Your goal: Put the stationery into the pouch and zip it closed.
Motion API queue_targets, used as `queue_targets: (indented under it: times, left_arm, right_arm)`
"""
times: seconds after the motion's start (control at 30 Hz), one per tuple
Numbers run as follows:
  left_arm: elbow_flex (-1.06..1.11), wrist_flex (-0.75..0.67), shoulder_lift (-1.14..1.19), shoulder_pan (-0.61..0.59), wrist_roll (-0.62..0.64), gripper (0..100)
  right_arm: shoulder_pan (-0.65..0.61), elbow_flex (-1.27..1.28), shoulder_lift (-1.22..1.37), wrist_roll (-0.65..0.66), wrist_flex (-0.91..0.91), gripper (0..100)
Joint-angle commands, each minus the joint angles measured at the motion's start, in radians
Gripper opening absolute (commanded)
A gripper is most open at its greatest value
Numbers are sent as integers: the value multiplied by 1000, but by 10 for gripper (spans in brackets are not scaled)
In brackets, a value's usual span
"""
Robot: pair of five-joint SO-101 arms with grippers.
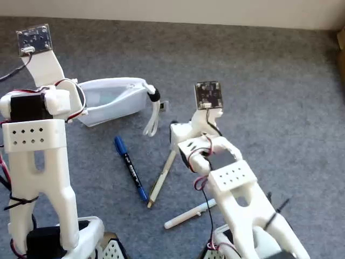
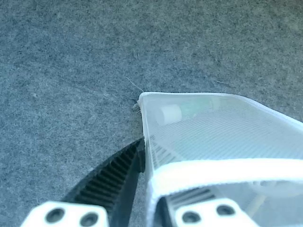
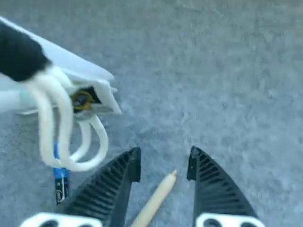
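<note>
The white mesh pouch [image 1: 114,99] hangs open above the carpet at the back left, with a pale item [image 2: 170,113] inside. My left gripper [image 2: 147,165] is shut on the pouch's [image 2: 227,132] end edge. The zipper pull [image 3: 83,99] and a white cord loop [image 3: 49,125] hang at the pouch's other end. A cream pencil [image 1: 161,181] lies on the carpet. Its upper end [image 3: 156,201] lies below the fingers of my part-open right gripper [image 3: 163,165], which do not touch it. A blue pen [image 1: 129,167] lies left of the pencil and a white pen [image 1: 188,216] near the front.
Grey carpet [image 1: 269,81] covers the whole work area, with free room to the right and at the back. The two arm bases [image 1: 59,237] stand at the front edge. A pale wall strip runs along the far edge.
</note>
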Motion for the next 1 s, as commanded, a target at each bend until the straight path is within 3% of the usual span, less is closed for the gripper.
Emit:
queue_targets:
  times: [0.0,0.2,0.53,0.7,0.97]
  left_arm:
    - [2,-9,-15,-25,-3,33]
    - [33,-17,-15,-21,-3,34]
    - [42,-17,-15,-27,-3,34]
    - [44,-15,-15,-27,-3,33]
    - [45,-15,-15,-25,-3,33]
  right_arm:
    - [-5,-139,51,-77,128,159]
    - [-73,-308,153,-229,372,159]
    - [-124,-389,352,-338,383,163]
    - [-105,-506,456,-400,490,163]
    - [-105,-613,607,-410,513,163]
